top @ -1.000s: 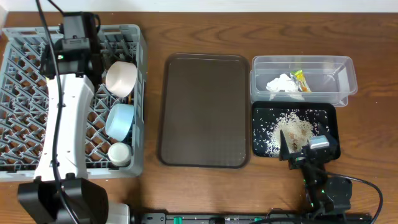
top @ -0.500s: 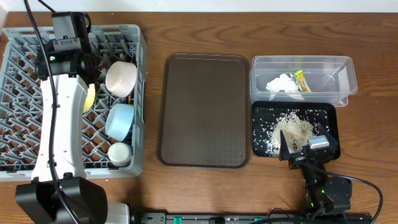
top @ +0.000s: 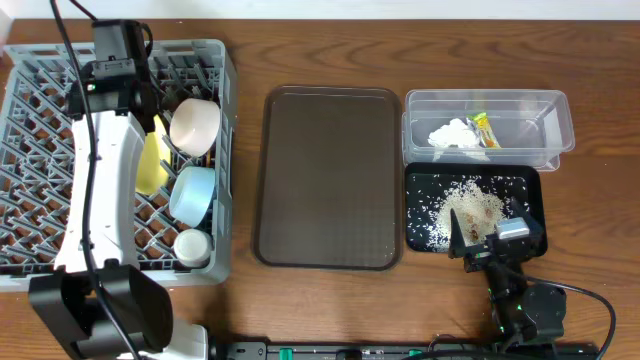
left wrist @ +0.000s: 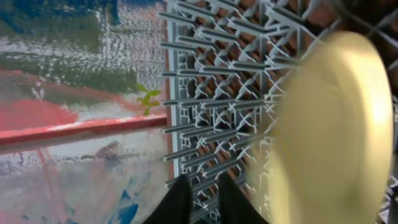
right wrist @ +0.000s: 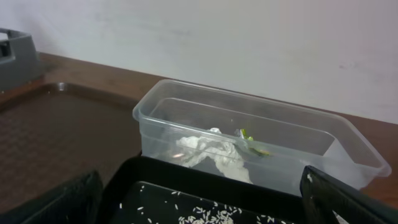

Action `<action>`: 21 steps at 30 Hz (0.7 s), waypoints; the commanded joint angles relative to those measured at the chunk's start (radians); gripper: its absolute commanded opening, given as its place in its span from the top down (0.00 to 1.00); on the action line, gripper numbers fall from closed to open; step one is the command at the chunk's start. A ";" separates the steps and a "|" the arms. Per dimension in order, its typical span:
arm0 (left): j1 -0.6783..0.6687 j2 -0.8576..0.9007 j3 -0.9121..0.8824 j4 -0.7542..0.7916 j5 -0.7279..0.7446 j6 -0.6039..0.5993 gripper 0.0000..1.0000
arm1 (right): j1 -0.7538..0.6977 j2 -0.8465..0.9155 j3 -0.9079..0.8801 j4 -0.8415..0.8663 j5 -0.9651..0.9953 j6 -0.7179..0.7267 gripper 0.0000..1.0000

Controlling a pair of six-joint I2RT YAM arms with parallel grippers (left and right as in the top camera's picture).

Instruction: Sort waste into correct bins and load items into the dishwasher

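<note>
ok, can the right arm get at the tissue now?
Likely yes: the right gripper hangs open at the black tray, the tub behind it has no lid, and nothing covers the tissue.

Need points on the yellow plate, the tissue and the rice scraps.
yellow plate [top: 153,165], overhead view, visible strip of its face
tissue [top: 452,137], overhead view, middle of the wad
rice scraps [top: 470,207], overhead view, dense middle of the pile

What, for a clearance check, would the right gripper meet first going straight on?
Most likely the near wall of the clear tub, after passing over the black tray; its height is unclear, so the right gripper might graze the tray first.
</note>
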 commanded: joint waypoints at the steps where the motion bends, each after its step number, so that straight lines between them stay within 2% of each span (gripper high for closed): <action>1: -0.017 -0.027 -0.003 -0.012 -0.056 -0.041 0.66 | -0.002 -0.006 -0.002 -0.004 -0.002 0.011 0.01; 2: -0.024 -0.047 -0.003 -0.005 -0.083 -0.078 0.49 | -0.002 -0.006 -0.002 -0.004 -0.002 0.011 0.01; 4: -0.038 -0.095 0.002 -0.003 -0.077 -0.139 0.36 | -0.002 -0.006 -0.002 -0.004 -0.002 0.011 0.01; 6: -0.050 -0.156 0.004 -0.006 -0.027 -0.206 0.29 | -0.002 -0.006 -0.002 -0.004 -0.002 0.011 0.01; 12: -0.090 -0.372 0.004 -0.120 0.414 -0.340 0.25 | -0.002 -0.006 -0.002 -0.004 -0.002 0.011 0.01; 15: -0.111 -0.464 0.004 -0.202 0.576 -0.431 0.18 | -0.002 -0.006 -0.002 -0.004 -0.002 0.011 0.01; 21: -0.140 -0.577 0.004 -0.376 0.877 -0.514 0.14 | -0.002 -0.006 -0.002 -0.004 -0.002 0.011 0.01</action>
